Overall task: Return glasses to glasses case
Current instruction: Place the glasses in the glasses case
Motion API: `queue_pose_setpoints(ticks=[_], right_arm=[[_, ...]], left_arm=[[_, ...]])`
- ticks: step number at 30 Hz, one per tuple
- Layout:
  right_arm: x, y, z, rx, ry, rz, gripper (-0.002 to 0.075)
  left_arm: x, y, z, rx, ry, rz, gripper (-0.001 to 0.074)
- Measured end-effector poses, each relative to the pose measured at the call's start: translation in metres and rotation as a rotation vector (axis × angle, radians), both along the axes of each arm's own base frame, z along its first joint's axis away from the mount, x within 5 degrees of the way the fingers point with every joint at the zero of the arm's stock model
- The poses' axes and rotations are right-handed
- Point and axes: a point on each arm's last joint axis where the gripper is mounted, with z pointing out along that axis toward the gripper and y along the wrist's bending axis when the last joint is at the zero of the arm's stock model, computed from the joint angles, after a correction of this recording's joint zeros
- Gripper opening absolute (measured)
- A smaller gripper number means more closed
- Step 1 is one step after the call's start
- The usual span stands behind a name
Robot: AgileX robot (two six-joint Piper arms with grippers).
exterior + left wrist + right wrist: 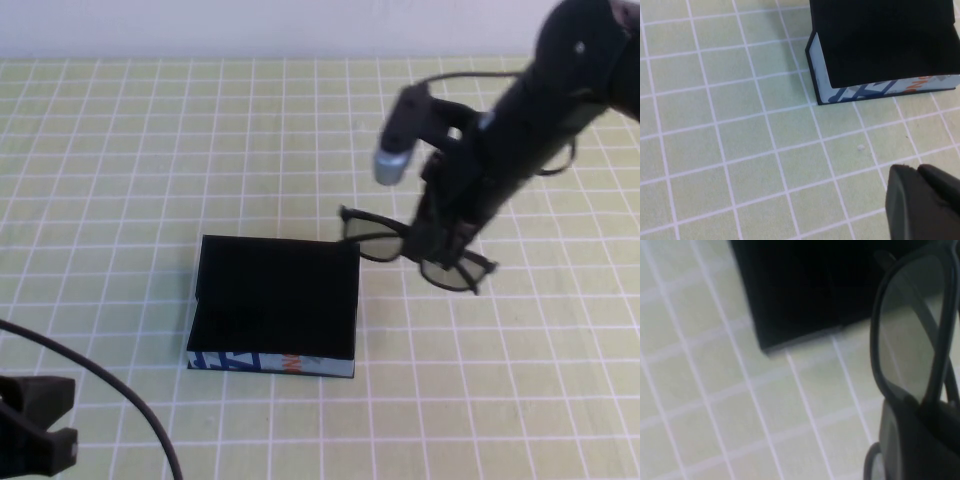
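Glasses are clamped at the bridge in the right gripper, held off the grid-pattern mat just right of the glasses case, one lens reaching to the case's right edge. Case sits open on the mat, pale blue front facing the robot. Left gripper is parked at near-left, well apart from the case; its fingers are shut.

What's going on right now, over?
Right gripper shut on the glasses, just right of the open glasses case. Left gripper parked near-left. Nothing blocking the case.
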Motion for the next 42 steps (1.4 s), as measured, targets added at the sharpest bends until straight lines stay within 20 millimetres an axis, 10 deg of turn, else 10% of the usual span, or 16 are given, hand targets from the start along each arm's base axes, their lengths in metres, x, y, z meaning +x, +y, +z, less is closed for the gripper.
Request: queue_pose_setpoints(ticks=[7,15,22,42], right_arm=[[-0.031,0.074,0.037,0.082,-0.094,0.203,0.0023],[-0.028,0.127,-0.003,0.042,-0.050,0.303,0.0022],[-0.016,0.135,-0.042,-0.026,-0.010,0.306,0.0022],[-0.003,0.142,-0.065,-0.033,-0.049,0.282,0.0135]], left_arm=[[0.000,0.000,0.000,0.002,0.000,0.000,-0.0003],[-0.001,0.000,-0.001,0.006,0.017,-0.006,-0.0003],[-0.002,0.000,-0.002,0.009,0.031,-0.011,-0.0003],[-0.002,0.000,-0.002,0.009,0.032,-0.011,-0.0003]])
